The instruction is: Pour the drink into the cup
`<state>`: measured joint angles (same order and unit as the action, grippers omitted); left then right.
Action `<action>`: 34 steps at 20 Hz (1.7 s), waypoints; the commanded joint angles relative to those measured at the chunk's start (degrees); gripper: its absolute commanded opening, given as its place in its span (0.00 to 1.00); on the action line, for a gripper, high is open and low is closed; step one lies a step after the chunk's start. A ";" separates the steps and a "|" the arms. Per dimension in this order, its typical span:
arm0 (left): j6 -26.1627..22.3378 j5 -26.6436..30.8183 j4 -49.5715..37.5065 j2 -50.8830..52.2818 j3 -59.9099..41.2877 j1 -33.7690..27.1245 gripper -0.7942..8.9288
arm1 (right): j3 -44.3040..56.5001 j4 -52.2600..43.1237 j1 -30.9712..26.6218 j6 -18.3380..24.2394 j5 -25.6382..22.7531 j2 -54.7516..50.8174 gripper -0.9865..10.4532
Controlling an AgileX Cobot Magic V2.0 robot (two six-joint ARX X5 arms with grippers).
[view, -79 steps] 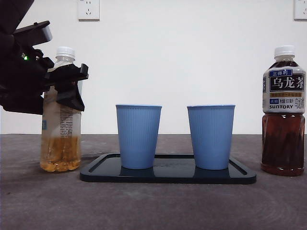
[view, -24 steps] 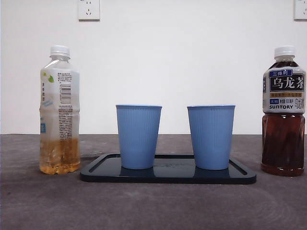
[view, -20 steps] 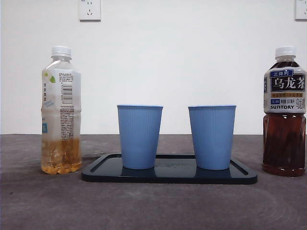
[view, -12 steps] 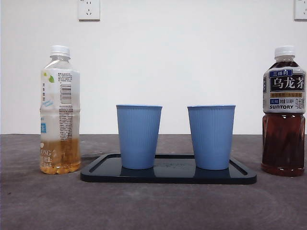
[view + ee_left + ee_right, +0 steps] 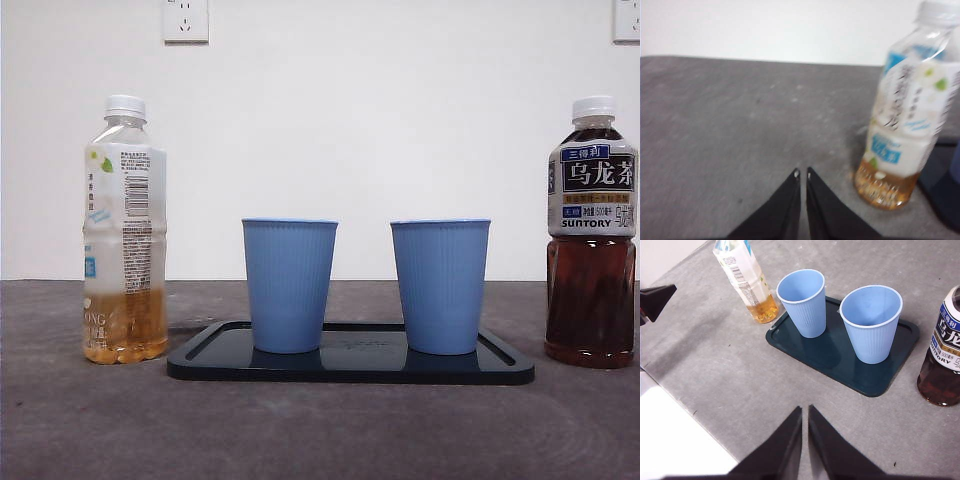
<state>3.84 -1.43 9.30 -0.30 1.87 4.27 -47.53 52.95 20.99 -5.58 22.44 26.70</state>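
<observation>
The pale tea bottle (image 5: 905, 110) stands upright well clear of the closed, empty left gripper (image 5: 802, 174). The right gripper (image 5: 804, 410), also closed, waits well apart from the cups (image 5: 802, 302).

The dark tea bottle (image 5: 590, 232) is showing a label reading "SUNTORY" under large characters 乌龙茶; the right wrist view is showing "500". The pale bottle (image 5: 124, 231) is showing a barcode and the letters "ONG".

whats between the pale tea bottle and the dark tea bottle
In the front view, the dark tray with two blue cups, one nearer the pale tea bottle, the other nearer the dark tea bottle.
</observation>
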 commanded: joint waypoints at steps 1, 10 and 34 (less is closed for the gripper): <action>0.28 0.17 1.38 0.13 -1.18 -0.09 0.10 | -0.59 -0.61 0.31 0.26 0.07 0.13 0.10; 0.26 0.17 1.44 0.11 -1.18 -0.09 0.10 | -0.59 -0.59 0.31 0.26 0.07 0.13 0.10; 0.26 0.17 1.44 0.11 -1.18 -0.09 0.10 | 45.27 -47.60 -20.33 6.27 -16.90 -19.96 0.10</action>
<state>3.97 -1.39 10.41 -0.30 1.87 4.25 -2.55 6.20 0.82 0.21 5.76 7.01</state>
